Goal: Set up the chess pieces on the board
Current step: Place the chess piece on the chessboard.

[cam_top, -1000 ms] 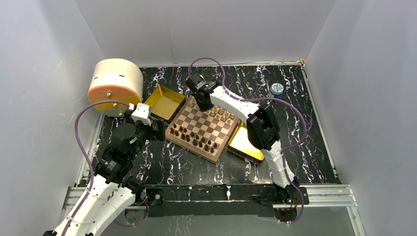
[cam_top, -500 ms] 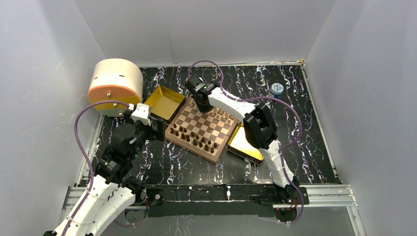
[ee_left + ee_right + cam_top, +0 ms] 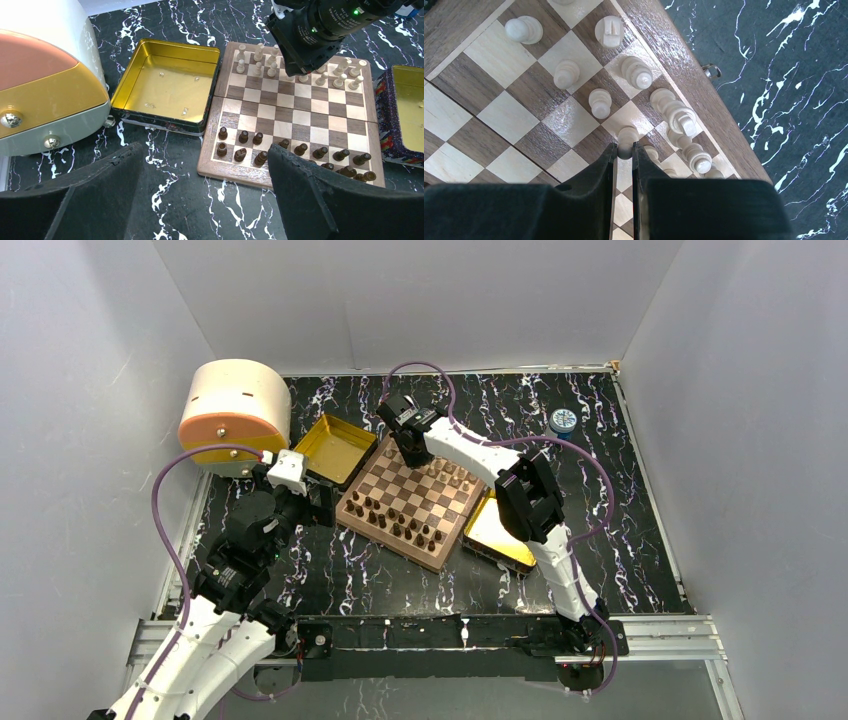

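Your right gripper (image 3: 625, 151) pinches a small light tan wooden pawn (image 3: 627, 135) by its head, apparently to seat it upright in the pawn row near the rim of the checked wooden chessboard (image 3: 669, 55). Your left gripper (image 3: 204, 147) hangs open beside the board, clear of it.

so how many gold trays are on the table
2: one gold tray sits against the far left side of the board, and the other sits against its right side. None seem hidden.
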Tool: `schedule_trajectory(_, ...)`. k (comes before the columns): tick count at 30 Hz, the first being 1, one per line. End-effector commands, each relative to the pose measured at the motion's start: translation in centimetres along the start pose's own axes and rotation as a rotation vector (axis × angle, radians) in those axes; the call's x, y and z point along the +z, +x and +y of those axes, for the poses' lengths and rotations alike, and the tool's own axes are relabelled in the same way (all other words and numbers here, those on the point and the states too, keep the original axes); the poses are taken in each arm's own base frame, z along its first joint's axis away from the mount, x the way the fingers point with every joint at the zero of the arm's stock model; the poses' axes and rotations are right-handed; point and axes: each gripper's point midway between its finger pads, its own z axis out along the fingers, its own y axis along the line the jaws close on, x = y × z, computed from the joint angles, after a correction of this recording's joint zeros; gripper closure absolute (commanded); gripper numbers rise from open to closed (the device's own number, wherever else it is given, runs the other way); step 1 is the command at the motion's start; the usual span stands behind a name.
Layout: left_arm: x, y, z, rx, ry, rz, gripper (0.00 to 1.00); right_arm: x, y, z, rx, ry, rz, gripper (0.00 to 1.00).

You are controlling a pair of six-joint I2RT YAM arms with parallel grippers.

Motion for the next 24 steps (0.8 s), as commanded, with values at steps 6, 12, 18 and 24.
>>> schedule_trajectory(6,0.02,-0.06,0.24,0.005,-0.014,-0.006,0.08,-0.16,-1.82,-0.09,0.032,-0.014,-0.057,0.8)
schedule_trajectory(12,0.05,-0.03,0.21,0.006,-0.012,-0.003,0.09,0.02,-1.6,-0.06,0.033,-0.019,-0.047,0.8)
schedule_trajectory(18,0.06,-0.06,0.21,0.005,-0.012,-0.004,0.09,0.06,-1.45,0.12,0.036,-0.026,-0.043,0.8)
schedule_trajectory(24,0.04,-0.03,0.21,0.005,-0.012,-0.005,0.08,0.25,-1.24,-0.09,0.039,-0.018,-0.035,0.77)
